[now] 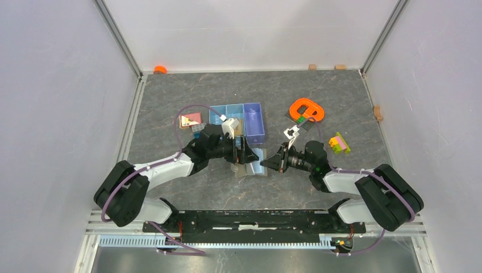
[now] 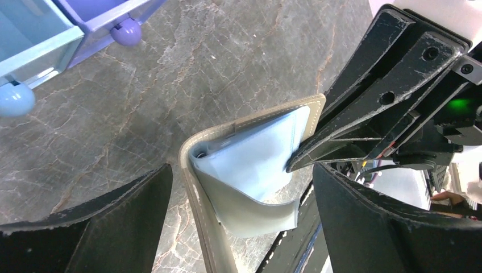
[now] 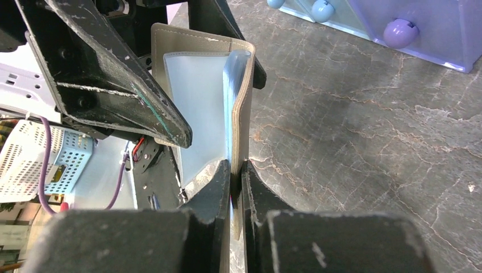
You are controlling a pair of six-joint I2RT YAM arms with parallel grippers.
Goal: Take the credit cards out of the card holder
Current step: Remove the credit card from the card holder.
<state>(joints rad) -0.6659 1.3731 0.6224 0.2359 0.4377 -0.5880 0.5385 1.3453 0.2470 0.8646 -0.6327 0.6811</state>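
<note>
The grey-taupe card holder (image 1: 257, 165) is held half open above the marbled table, between my two grippers. Its pale blue lining (image 2: 250, 153) faces the left wrist camera. My left gripper (image 2: 241, 170) is open, with one finger on each side of the holder and neither pressing on it. My right gripper (image 3: 236, 168) is shut on the edge of one taupe flap (image 3: 241, 119). In the top view my left gripper (image 1: 245, 152) and my right gripper (image 1: 270, 162) meet at the holder. The credit cards are hidden; only lining shows inside.
A blue-and-purple three-compartment tray (image 1: 239, 120) stands just behind the holder. Small flat pieces (image 1: 190, 120) lie to its left. An orange ring (image 1: 307, 109) and a cluster of coloured blocks (image 1: 340, 142) sit at the right. Walls enclose the table.
</note>
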